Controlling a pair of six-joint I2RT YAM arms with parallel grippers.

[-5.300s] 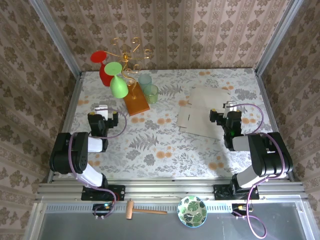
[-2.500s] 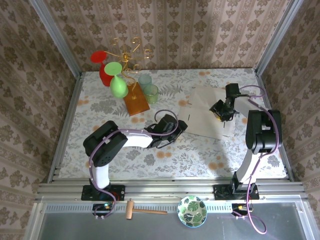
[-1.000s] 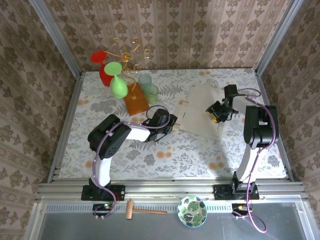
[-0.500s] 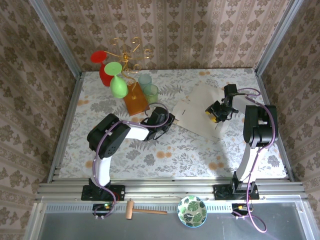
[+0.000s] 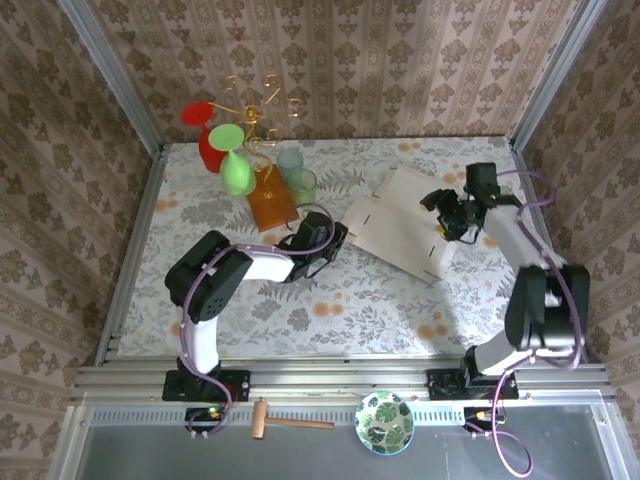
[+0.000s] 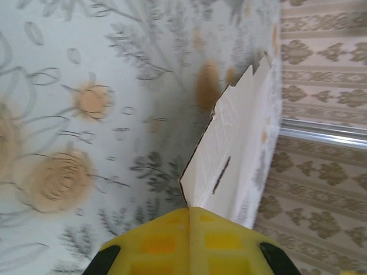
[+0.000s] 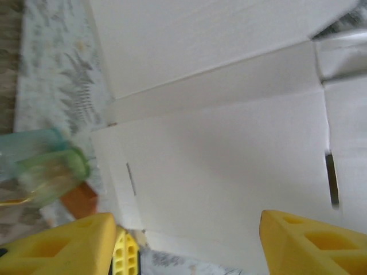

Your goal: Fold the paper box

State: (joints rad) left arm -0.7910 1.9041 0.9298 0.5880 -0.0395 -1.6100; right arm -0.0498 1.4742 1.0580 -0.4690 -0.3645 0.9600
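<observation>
We take the glass rack point(image 5: 262, 180) as our mark: a gold wire tree on an orange-brown wooden base, with a red and a green glass hanging upside down. Two pale tumblers point(image 5: 297, 175) stand just beside its base, on the side facing the paper box point(image 5: 400, 225). The box lies to the right of the rack on the flower-patterned table point(image 5: 250, 290), as a flat cream sheet with creases and short slits. The left gripper point(image 5: 335, 238) sits between the rack's base and the box, at the corner of the sheet nearest the rack. In the left wrist view the left gripper point(image 6: 189, 215) has its jaws pressed together on that corner, and the paper box point(image 6: 229, 149) rises tilted off the table with a shadow under it. The right gripper point(image 5: 447, 212) hangs over the side of the sheet farthest from the rack. In its wrist view the right gripper point(image 7: 189, 240) has its jaws wide apart above the paper box point(image 7: 218, 160), with the tumblers point(image 7: 51, 172) blurred beyond the sheet's edge.
</observation>
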